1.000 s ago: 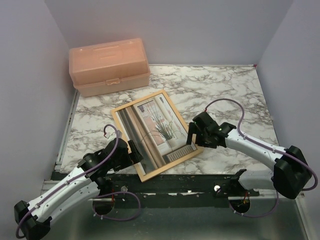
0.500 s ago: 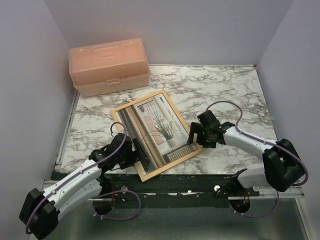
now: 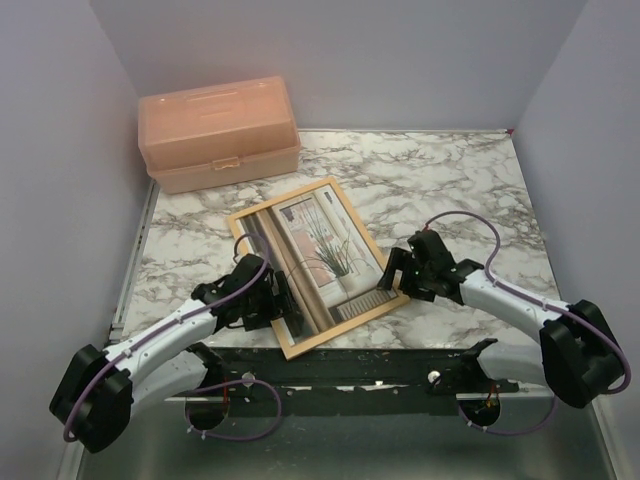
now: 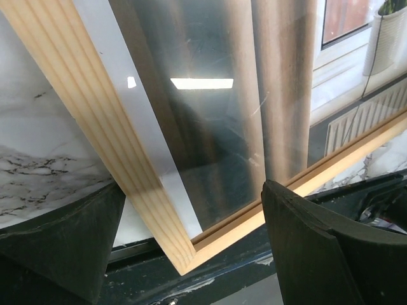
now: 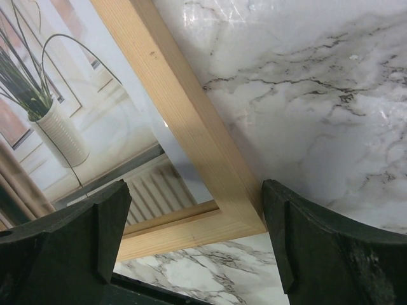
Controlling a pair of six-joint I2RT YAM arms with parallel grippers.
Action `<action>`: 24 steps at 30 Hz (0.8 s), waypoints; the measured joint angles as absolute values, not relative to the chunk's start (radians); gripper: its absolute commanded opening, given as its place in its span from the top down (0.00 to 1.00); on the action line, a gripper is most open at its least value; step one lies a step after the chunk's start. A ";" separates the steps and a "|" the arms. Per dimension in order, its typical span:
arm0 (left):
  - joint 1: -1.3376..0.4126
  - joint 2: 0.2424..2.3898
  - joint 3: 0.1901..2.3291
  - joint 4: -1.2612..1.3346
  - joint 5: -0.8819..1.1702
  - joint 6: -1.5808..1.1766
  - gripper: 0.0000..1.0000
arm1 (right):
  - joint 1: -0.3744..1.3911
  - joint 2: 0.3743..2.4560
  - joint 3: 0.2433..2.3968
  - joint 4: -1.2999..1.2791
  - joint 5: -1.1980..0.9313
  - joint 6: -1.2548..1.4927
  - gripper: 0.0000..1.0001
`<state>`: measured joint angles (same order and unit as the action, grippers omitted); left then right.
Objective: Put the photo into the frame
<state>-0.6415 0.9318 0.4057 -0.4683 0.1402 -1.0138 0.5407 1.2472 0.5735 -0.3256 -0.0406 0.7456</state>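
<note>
The light-wood frame (image 3: 280, 199) lies flat and askew on the marble table, and the photo (image 3: 320, 250) of a spiky potted plant shows inside it under reflective glass. My left gripper (image 3: 287, 308) is open and straddles the frame's near corner, which juts over the table's front edge. In the left wrist view that corner (image 4: 181, 254) sits between the two fingers with the right one over the front rail. My right gripper (image 3: 394, 282) is open around the frame's right corner (image 5: 245, 219). The photo (image 5: 76, 121) shows beside the bar there.
A peach plastic toolbox (image 3: 220, 133) stands at the back left against the wall. A dark metal rail (image 3: 400, 368) runs along the table's front edge below the frame's near corner. Grey walls close in the left, right and back.
Both grippers have moved down onto the frame's corners, the left also in from the left side. The frame has shifted slightly.
</note>
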 measured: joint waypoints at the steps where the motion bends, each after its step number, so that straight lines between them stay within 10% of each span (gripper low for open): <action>1: -0.641 0.952 0.417 -0.466 0.141 -1.007 0.12 | 0.540 1.233 0.563 -0.324 -0.039 0.752 0.10; 24: -0.625 1.412 0.730 -0.431 0.145 -0.868 0.13 | 0.535 0.863 0.349 -0.379 0.070 0.934 0.09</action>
<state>-0.6247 1.4124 0.7300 -0.4309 0.1452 -0.8680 0.5350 0.8627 0.3489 -0.3786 0.0696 0.9340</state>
